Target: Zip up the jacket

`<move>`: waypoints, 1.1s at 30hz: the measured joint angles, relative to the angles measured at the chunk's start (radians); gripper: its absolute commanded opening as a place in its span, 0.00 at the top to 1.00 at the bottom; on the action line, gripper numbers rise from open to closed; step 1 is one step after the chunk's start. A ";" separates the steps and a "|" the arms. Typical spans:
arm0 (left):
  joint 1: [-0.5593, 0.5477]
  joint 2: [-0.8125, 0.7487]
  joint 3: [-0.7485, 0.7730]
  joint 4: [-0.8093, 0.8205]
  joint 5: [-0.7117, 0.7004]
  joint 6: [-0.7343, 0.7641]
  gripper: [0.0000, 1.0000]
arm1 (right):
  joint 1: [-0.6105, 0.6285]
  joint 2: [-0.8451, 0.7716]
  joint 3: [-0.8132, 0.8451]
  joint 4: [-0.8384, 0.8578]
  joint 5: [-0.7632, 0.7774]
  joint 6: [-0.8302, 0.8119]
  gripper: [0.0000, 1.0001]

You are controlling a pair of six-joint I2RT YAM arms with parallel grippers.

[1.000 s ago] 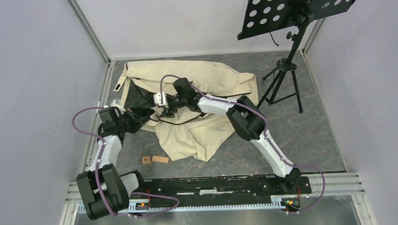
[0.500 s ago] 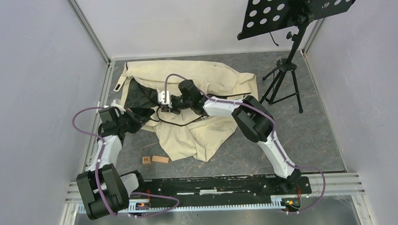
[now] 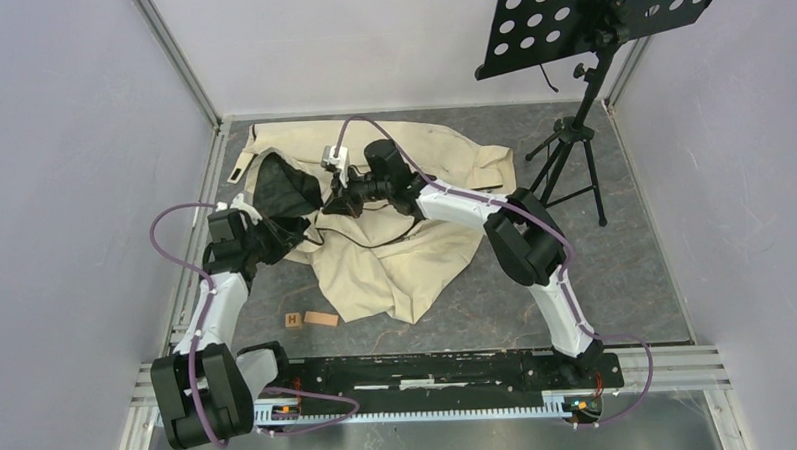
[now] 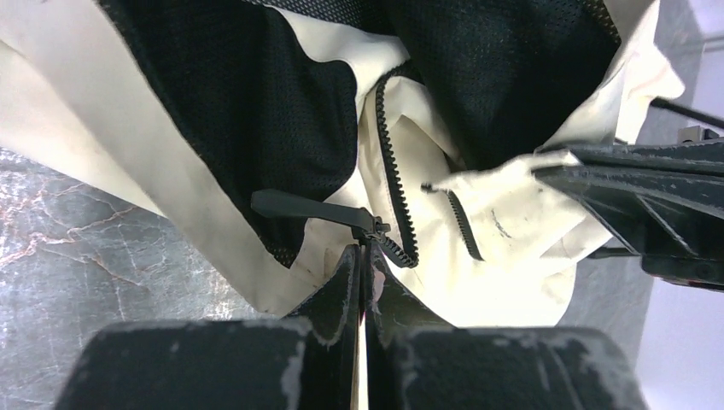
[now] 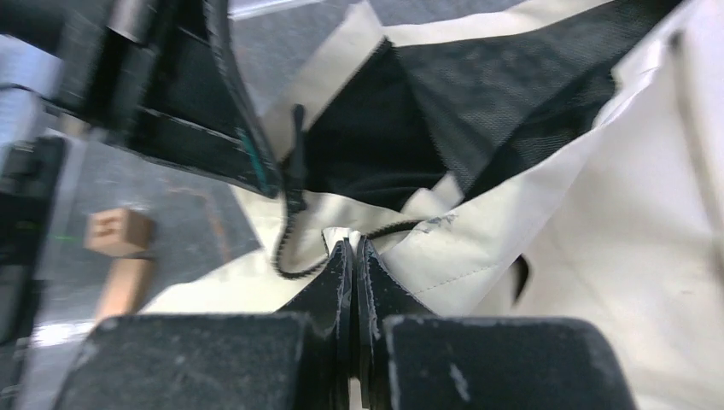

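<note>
Your left claw (image 4: 362,256) is pressed together, pinching the jacket (image 3: 416,259) edge just below the zipper (image 4: 391,166). Your right claw (image 5: 352,249) is clamped on a cream fold. In the top view the jacket lies crumpled at centre frame, with its dark lining (image 4: 256,102) exposed.

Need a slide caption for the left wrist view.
Left gripper pinches the jacket edge beside the zipper pull, while the right gripper grips cream fabric alongside.
</note>
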 measured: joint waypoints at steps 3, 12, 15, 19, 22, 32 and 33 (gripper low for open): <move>-0.026 0.000 0.005 -0.018 -0.029 0.020 0.98 | -0.020 0.002 -0.003 0.019 -0.122 0.154 1.00; -0.034 0.001 0.011 -0.047 -0.055 0.038 0.98 | -0.045 0.066 -0.011 0.111 -0.269 0.320 0.88; -0.034 0.001 0.011 -0.048 -0.055 0.038 0.98 | -0.036 0.116 0.024 0.108 -0.265 0.325 0.75; -0.034 0.014 0.011 -0.047 -0.054 0.037 0.98 | -0.028 0.160 0.036 0.093 -0.237 0.315 0.53; -0.035 0.028 0.011 -0.047 -0.054 0.037 0.98 | -0.022 0.185 0.082 0.047 -0.200 0.267 0.37; -0.037 0.034 0.011 -0.045 -0.053 0.037 0.98 | -0.008 0.026 -0.028 -0.080 -0.106 -0.245 0.29; -0.037 0.034 0.011 -0.045 -0.053 0.037 0.98 | -0.006 0.005 -0.030 -0.097 -0.108 -0.328 0.29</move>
